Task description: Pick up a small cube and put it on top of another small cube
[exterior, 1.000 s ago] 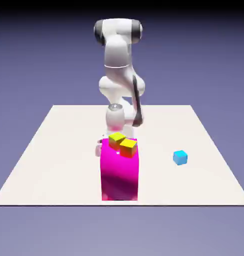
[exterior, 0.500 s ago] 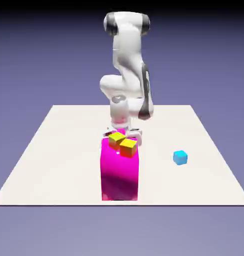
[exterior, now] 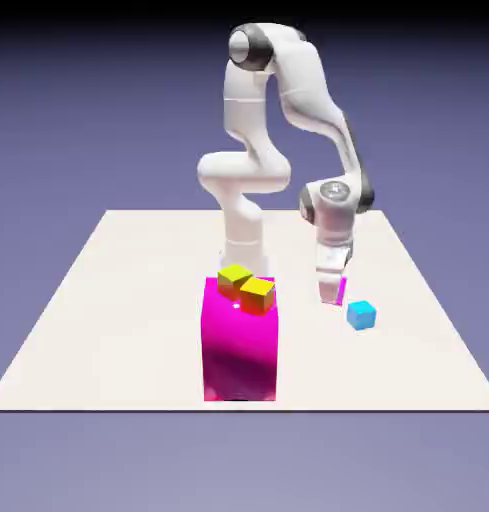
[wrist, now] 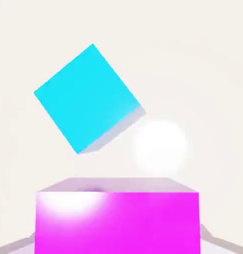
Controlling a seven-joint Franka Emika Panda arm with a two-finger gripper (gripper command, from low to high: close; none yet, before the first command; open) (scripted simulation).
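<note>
My gripper (exterior: 333, 287) is shut on a small magenta cube (exterior: 336, 293), held just above the table toward the exterior view's right. A small cyan cube (exterior: 361, 315) lies on the table close by, a little nearer the camera and to the right of the held cube. In the hand view the magenta cube (wrist: 117, 223) fills the bottom between the fingers and hides most of them. The cyan cube (wrist: 86, 96) sits beyond it, up and to the left, turned at an angle and apart from the magenta cube.
A tall magenta block (exterior: 240, 345) stands at the table's middle front, with a yellow cube (exterior: 233, 275) and an orange cube (exterior: 257, 294) on its top. The pale table (exterior: 108, 300) ends near the cyan cube's right.
The arm has swung from behind the tall block to the exterior view's right and lowered. It now holds the small magenta cube beside the cyan cube.
</note>
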